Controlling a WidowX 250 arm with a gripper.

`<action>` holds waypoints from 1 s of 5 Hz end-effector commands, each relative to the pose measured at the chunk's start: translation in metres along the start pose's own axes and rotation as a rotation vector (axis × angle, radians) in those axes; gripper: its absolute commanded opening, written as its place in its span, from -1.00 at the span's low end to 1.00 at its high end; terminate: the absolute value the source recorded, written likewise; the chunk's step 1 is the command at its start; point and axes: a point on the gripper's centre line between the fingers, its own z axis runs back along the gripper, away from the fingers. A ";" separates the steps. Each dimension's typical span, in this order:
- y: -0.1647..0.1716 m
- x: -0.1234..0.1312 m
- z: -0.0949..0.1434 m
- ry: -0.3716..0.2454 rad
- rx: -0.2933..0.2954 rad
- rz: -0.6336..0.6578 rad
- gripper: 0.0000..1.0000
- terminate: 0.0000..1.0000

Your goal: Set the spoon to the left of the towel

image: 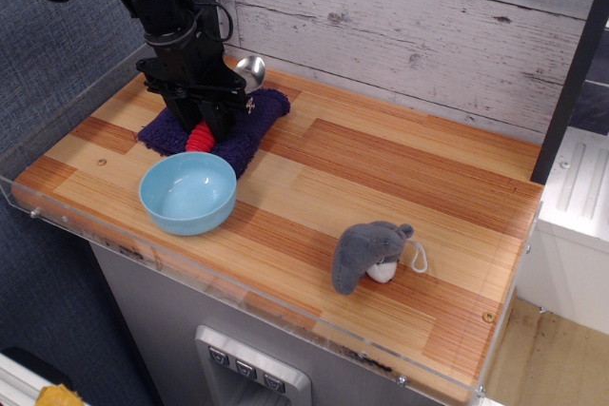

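The spoon lies over the towel (249, 128), a dark purple-blue knitted cloth at the back left of the wooden counter. Its red ribbed handle (199, 139) points toward the front and its silver bowl (251, 69) sticks up at the back. My black gripper (203, 121) stands upright over the towel with its fingers closed around the red handle. The handle's middle is hidden by the fingers.
A light-blue bowl (187, 192) sits just in front of the towel. A small grey plush toy (369, 252) lies at the front right. A white plank wall runs along the back. A clear acrylic rim (57, 211) edges the counter's left and front.
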 end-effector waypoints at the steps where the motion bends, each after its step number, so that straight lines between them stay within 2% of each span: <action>1: -0.018 0.030 0.061 -0.194 0.013 -0.071 -1.00 -1.00; 2: -0.034 0.044 0.082 -0.254 0.015 -0.128 -1.00 -1.00; 3: -0.056 0.050 0.090 -0.276 -0.018 -0.192 -1.00 -1.00; 5: -0.131 0.039 0.081 -0.228 -0.115 -0.371 -1.00 -1.00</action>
